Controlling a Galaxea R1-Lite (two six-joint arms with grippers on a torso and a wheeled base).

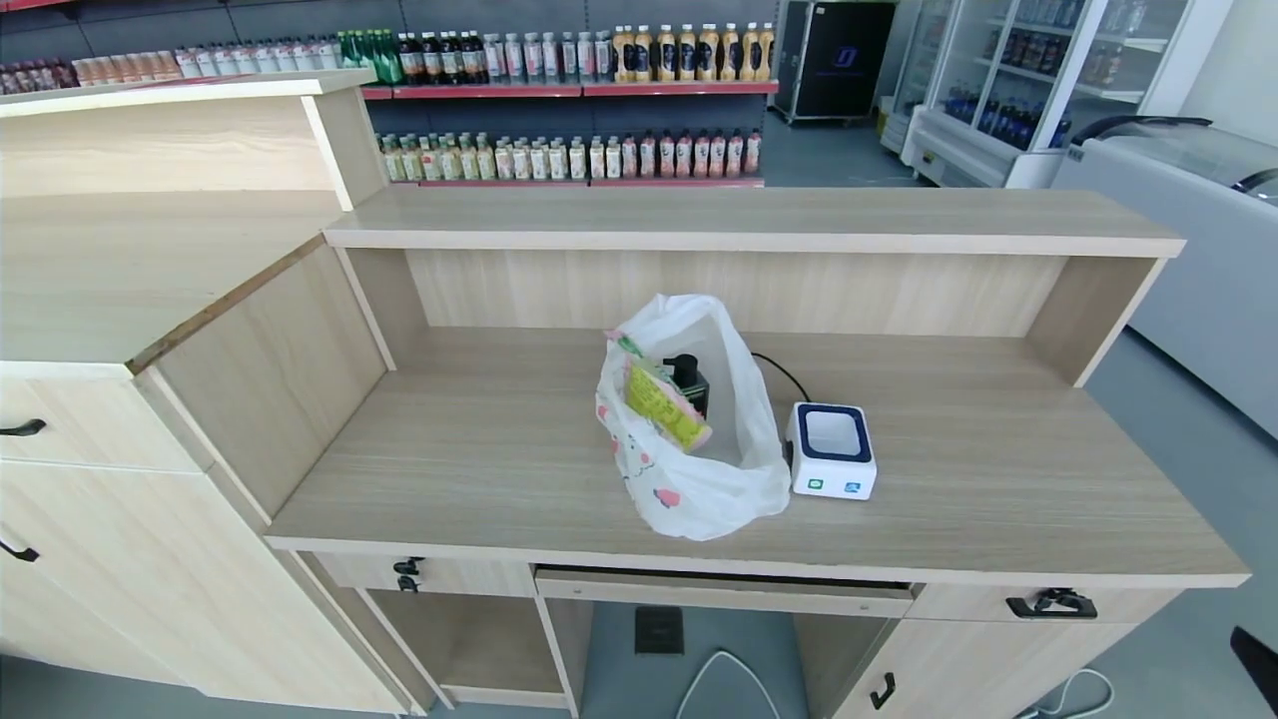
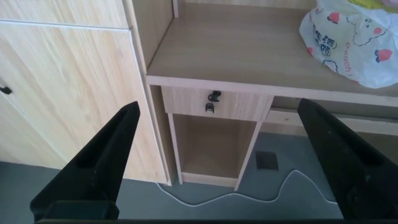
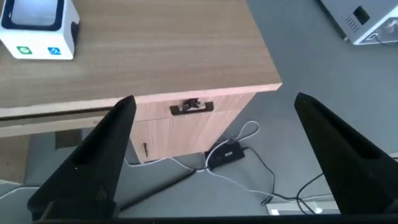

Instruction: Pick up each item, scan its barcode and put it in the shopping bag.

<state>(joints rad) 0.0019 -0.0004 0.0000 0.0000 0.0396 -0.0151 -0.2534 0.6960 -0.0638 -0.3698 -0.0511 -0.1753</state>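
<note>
Fingers (image 2: 93,168) of the left claw (image 2: 217,162) stand spread with nothing between them, high in front of the surface (image 1: 479,449) at its left end. Near the middle of the surface the shopping bag (image 1: 699,499) stands open, with a yellow packet (image 1: 664,404) and a dark pump bottle (image 1: 689,381) inside. Just beside it on the right sits the scanner (image 1: 832,449). Off the front right corner hangs the right claw (image 3: 214,162), spread and bare.

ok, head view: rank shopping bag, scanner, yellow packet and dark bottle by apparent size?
1. shopping bag
2. scanner
3. yellow packet
4. dark bottle
The packet and bottle sit partly hidden in the bag, so their ranks are unsure.
</note>
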